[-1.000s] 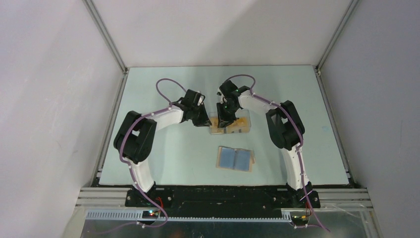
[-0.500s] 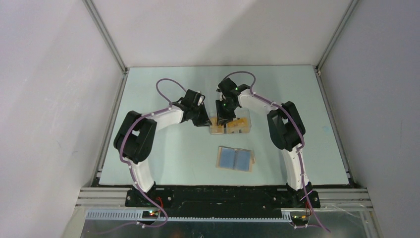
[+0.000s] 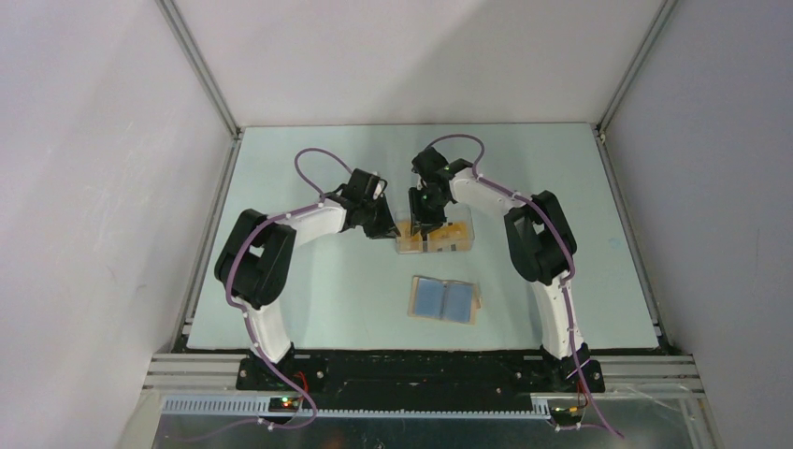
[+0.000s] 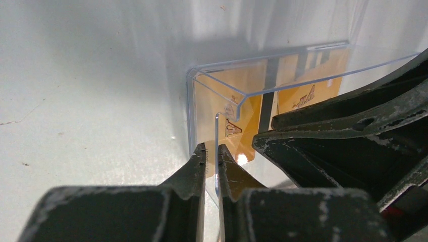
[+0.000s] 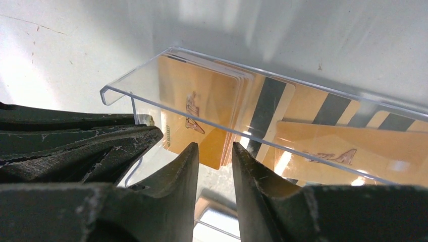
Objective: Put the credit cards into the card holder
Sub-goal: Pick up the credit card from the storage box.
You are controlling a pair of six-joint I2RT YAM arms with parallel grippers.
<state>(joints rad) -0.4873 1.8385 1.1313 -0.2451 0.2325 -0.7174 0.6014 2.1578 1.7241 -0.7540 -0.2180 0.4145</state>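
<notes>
Pinching clear plastic tray (image 4: 202,101) wall with left gripper (image 4: 211,151) — fishing for thin orange-yellow credit cards (image 5: 202,111).
Astride stack with right gripper (image 5: 216,151), grip unclear — could drag several up together.

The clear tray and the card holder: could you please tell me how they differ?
The clear tray is transparent; the card holder is tan with light blue panels. The tray holds the credit cards; the card holder lies open. The left gripper pinches the tray's wall; nothing touches the card holder. Both rest on the table.
</notes>
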